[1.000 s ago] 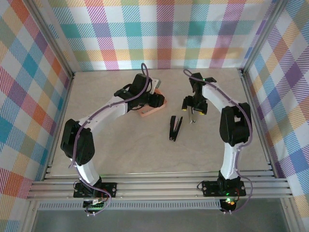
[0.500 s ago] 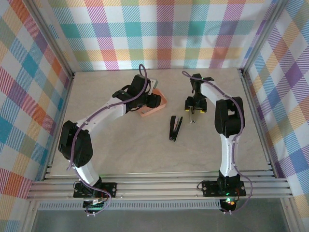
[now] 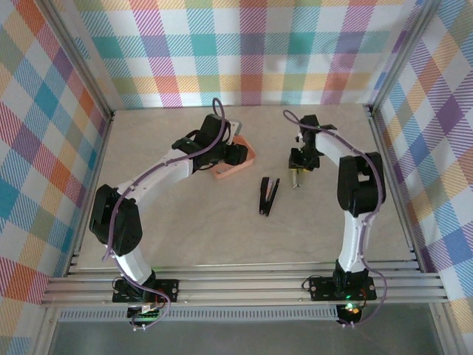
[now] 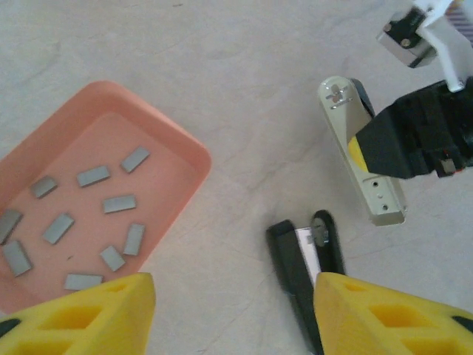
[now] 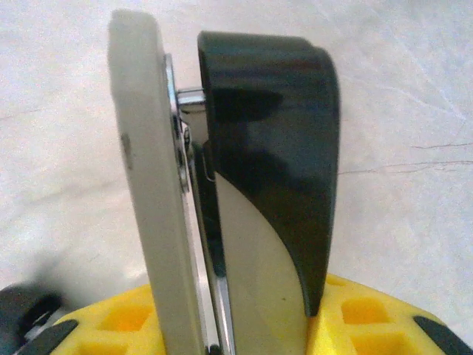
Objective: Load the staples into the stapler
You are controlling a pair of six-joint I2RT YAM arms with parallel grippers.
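Several small grey staples [image 4: 118, 203] lie loose in the salmon-orange tray [image 4: 185, 148]. My left gripper [image 4: 233, 296] hovers open over the table between the tray and a black stapler [image 4: 299, 270], which lies opened flat with a pale metal strip between its arms. In the top view the left gripper [image 3: 235, 151] is above the tray [image 3: 240, 166], and the black stapler [image 3: 267, 195] lies to its right. My right gripper [image 5: 236, 325] is shut on a second, beige and black stapler [image 5: 251, 148]. It holds this stapler [image 3: 297, 177] just above the table, right of the black one.
The beige stapler's underside [image 4: 358, 159] shows right of the tray, beyond the black stapler. Plaid walls and metal frame rails [image 3: 388, 170] enclose the tabletop. Open table lies in front of the black stapler.
The right gripper with the beige stapler has shifted slightly right and turned a little. The left gripper drew back a little over the tray's right end. The black stapler stays put.
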